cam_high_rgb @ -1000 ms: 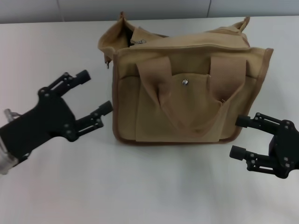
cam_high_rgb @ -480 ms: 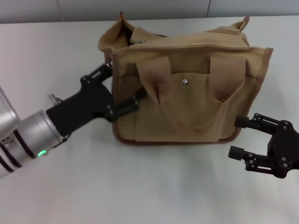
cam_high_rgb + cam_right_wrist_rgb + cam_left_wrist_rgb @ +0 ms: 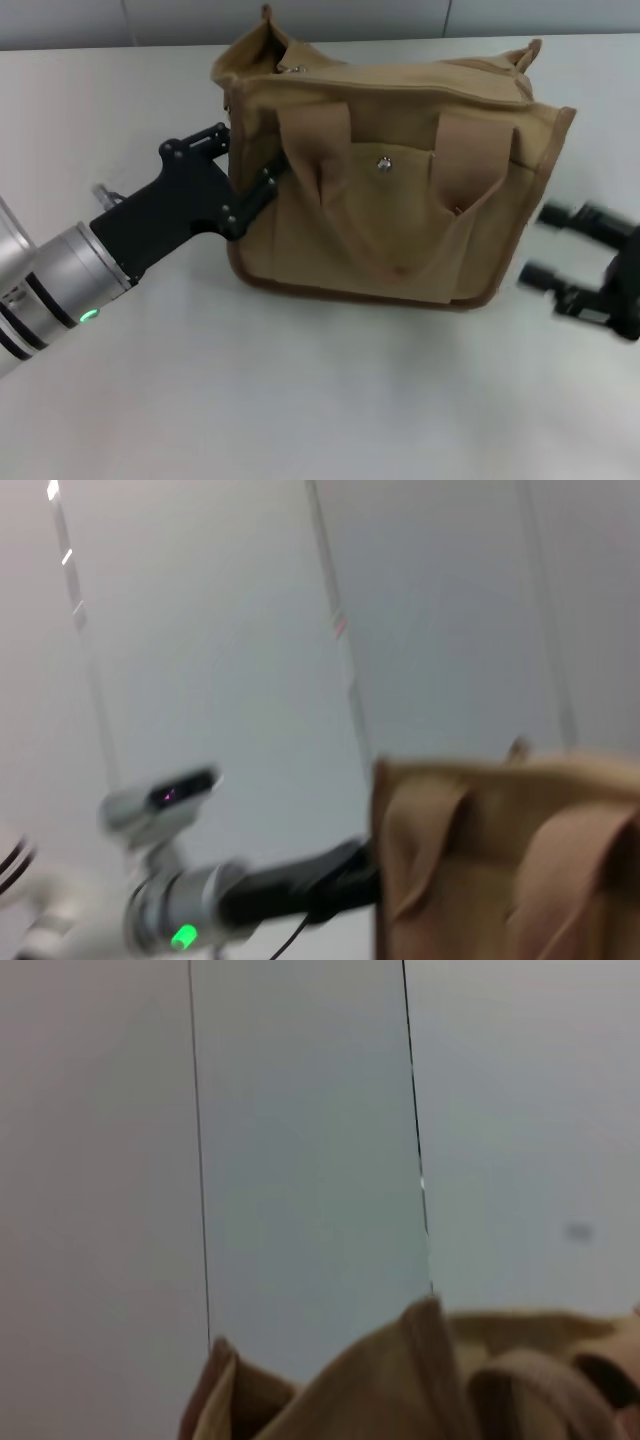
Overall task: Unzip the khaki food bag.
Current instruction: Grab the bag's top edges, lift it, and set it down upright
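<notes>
The khaki food bag (image 3: 400,190) stands on the white worktop (image 3: 300,400), tilted, its left end pressed against the left claw (image 3: 250,165), whose fingers are closing, one at the bag's side and one on its front. The right claw (image 3: 560,245), released, hangs just beside the bag's right lower corner.

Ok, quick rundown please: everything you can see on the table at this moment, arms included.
Bag: one, khaki canvas with brown edging, standing mid-table, tilted a little.
Handle: one, khaki webbing, hanging down the bag's front.
Snap: one, silver metal, centre of the front pocket.
Table: one, white, under everything.
Left end effector: one, black, closing, pressed against the bag's left end.
Right end effector: one, black, open, off the bag's right side, not touching it.
</notes>
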Motion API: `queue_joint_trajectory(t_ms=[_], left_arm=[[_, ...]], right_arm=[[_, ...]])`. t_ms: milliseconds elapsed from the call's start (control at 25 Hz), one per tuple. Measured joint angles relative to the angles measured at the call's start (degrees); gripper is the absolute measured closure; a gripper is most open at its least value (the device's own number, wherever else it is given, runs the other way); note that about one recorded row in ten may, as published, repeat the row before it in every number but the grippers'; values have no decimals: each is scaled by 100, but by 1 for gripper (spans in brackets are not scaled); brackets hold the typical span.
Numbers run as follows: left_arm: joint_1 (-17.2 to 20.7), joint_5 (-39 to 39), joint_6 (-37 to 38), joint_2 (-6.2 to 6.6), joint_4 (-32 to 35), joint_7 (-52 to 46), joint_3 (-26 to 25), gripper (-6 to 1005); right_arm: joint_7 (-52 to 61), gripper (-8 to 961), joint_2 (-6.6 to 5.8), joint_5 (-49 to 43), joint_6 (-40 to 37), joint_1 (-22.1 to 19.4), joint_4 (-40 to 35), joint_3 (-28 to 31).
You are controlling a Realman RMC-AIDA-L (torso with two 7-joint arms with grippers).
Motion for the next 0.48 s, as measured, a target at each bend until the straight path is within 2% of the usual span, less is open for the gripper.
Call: queue_joint_trajectory(t_ms=[40,80,160,320,480], left_arm=[[-43,-8,102,0,-5,23,-55,479],[-43,-8,102,0,-5,23,-55,528],[-153,-16,136,0,-3,35,-53,624],[-299,8,-66,0,-26,36,-15,819],[-276,5,-53,0,-40,38,-16,893]], right_arm=[[-13,162,-3,478,-100,-127,-1,107],[-13,162,-3,478,-100,-127,-1,107],[-19,162,-14,1053,-178,-277,-2,159],[15,162,-27,1228,-289,-320,-3,160],[12,163,-16,1239,-281,-319,-3,161]])
